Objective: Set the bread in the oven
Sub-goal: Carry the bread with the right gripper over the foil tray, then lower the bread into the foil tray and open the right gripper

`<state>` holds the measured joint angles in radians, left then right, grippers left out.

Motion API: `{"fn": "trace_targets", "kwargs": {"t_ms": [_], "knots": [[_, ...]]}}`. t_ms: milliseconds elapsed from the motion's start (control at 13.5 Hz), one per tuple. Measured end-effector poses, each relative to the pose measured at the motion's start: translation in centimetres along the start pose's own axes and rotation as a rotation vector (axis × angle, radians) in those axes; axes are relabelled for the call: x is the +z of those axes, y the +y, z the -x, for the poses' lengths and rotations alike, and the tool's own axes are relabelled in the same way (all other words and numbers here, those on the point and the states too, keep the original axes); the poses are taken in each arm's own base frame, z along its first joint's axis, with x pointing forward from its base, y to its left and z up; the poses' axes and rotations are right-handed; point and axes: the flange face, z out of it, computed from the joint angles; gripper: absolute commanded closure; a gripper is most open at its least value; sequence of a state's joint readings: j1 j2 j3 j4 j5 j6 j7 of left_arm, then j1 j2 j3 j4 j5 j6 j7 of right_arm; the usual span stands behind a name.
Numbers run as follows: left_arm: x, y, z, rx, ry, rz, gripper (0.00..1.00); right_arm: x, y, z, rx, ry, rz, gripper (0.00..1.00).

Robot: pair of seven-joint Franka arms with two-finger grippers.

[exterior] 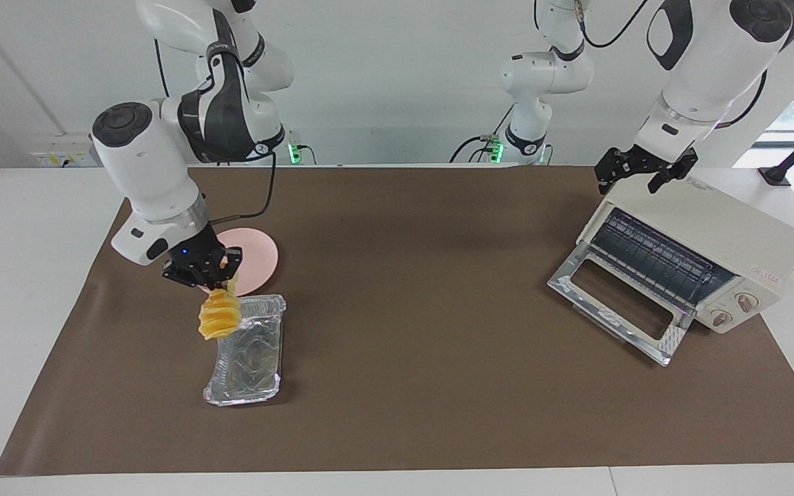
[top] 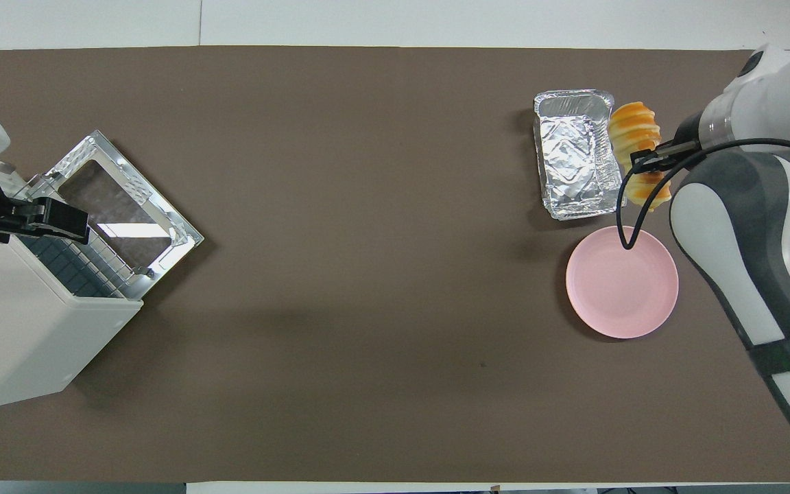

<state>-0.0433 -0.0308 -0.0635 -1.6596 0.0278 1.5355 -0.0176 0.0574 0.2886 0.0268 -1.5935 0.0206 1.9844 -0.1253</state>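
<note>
1. From the facing view, I see my right gripper [exterior: 221, 281] pinching the bread [exterior: 218, 318], which hangs over the foil tray [exterior: 245, 351], lifted for carrying. The oven [exterior: 686, 262] door lies open, ready.
2. From overhead, my left gripper [top: 69, 223] waits above the oven [top: 25, 329] mouth, fingers spread, out of the way. The bread [top: 631, 127] shows beside the pink plate [top: 621, 281].

Count on the table: one bread [exterior: 218, 319] loaf; one oven [exterior: 686, 262] (two knobs on its front panel); one foil tray [exterior: 248, 351]; one pink plate [exterior: 256, 258]; one brown mat [exterior: 411, 386]. Arms: two, each with one gripper, the left gripper [exterior: 644, 176] and the right gripper [exterior: 214, 275].
</note>
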Motion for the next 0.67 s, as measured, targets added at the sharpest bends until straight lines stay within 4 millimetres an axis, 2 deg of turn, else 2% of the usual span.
{"fn": "trace_targets", "kwargs": {"t_ms": [370, 667], "knots": [[0.0, 0.0, 0.0, 0.0, 0.0, 0.0, 0.0, 7.6, 0.1, -4.1, 0.034, -0.043, -0.015, 1.0], [0.0, 0.0, 0.0, 0.0, 0.0, 0.0, 0.0, 10.8, 0.6, -4.6, 0.041, -0.047, -0.013, 1.0]]}}
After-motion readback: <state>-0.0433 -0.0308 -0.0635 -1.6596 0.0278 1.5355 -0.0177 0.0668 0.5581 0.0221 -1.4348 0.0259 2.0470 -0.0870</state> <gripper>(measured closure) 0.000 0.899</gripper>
